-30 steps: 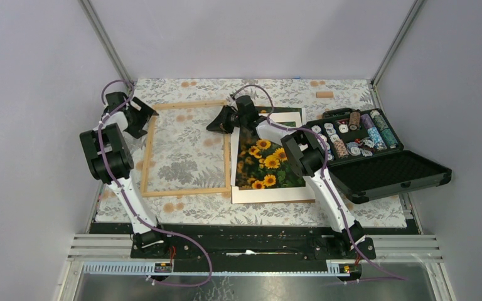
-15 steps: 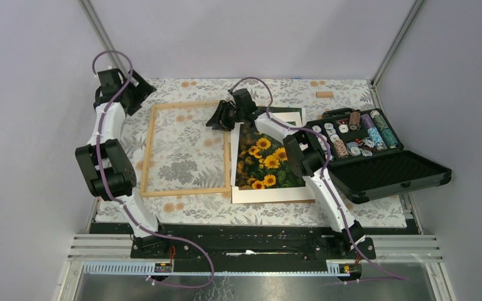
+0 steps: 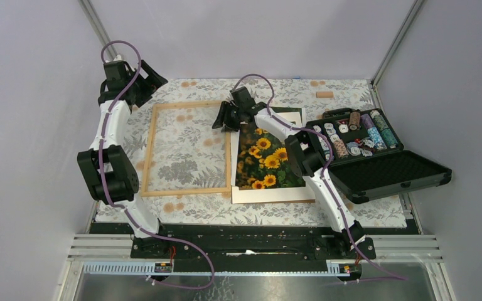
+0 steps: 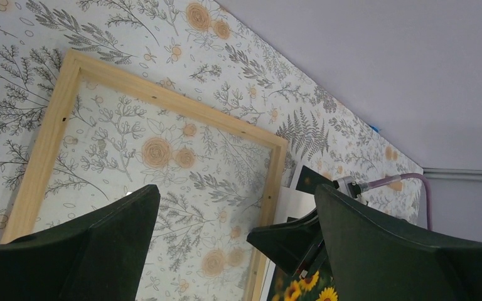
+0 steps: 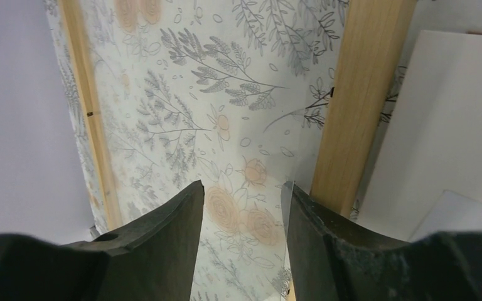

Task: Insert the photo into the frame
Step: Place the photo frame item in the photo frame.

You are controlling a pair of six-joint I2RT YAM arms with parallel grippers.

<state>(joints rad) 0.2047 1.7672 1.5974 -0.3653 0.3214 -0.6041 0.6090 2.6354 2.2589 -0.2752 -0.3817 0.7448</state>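
Listing one scene, task unfinished.

Frame (image 3: 186, 192): pale wood, lay flat on the floral cloth (image 3: 182, 213), whose pattern showed through the pane.

Photo (image 3: 265, 164): sunflower print, lay flat on a white mat (image 3: 270, 194), just beside the frame's right rail and not inside it.

Right gripper (image 3: 226, 119): jaws parted and empty, hung over the frame's far right corner, near the photo's far edge.

Left gripper (image 3: 139, 81): spread wide, empty, stood high by the far left corner.

Hazards, judged: the flat print offered little edge to pinch, so the fingers might crease it, lift the mat with it, or nudge the rail and leave the photo askew.
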